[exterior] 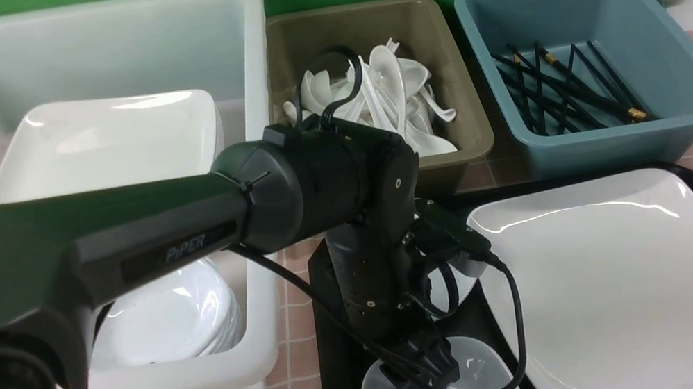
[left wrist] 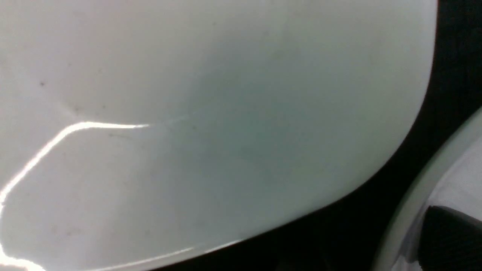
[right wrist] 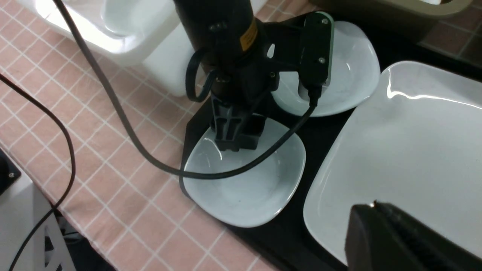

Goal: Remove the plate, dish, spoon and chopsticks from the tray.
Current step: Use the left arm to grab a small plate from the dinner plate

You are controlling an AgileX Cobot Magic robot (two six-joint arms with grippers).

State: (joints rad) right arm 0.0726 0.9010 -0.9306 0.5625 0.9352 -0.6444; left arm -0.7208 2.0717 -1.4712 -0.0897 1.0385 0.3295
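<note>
The black tray (exterior: 336,365) carries the large white plate (exterior: 623,289) on its right and two small white dishes on its left. My left gripper (exterior: 423,379) points down into the near dish (exterior: 482,376), at its far-left rim, and is open. One finger (left wrist: 452,237) stands inside that dish, a little apart from the rim; the other finger is hidden. The far dish (right wrist: 354,82) lies under my left wrist. My right gripper (right wrist: 372,206) is shut and empty, hovering over the plate's (right wrist: 406,143) right side. No spoon or chopsticks show on the tray.
A big white tub (exterior: 244,42) at the left holds a large plate (exterior: 99,144) and stacked small dishes (exterior: 176,314). Behind the tray stand an olive bin (exterior: 470,131) of white spoons and a blue bin (exterior: 689,95) of black chopsticks. The left arm's cable (right wrist: 233,173) loops over the near dish.
</note>
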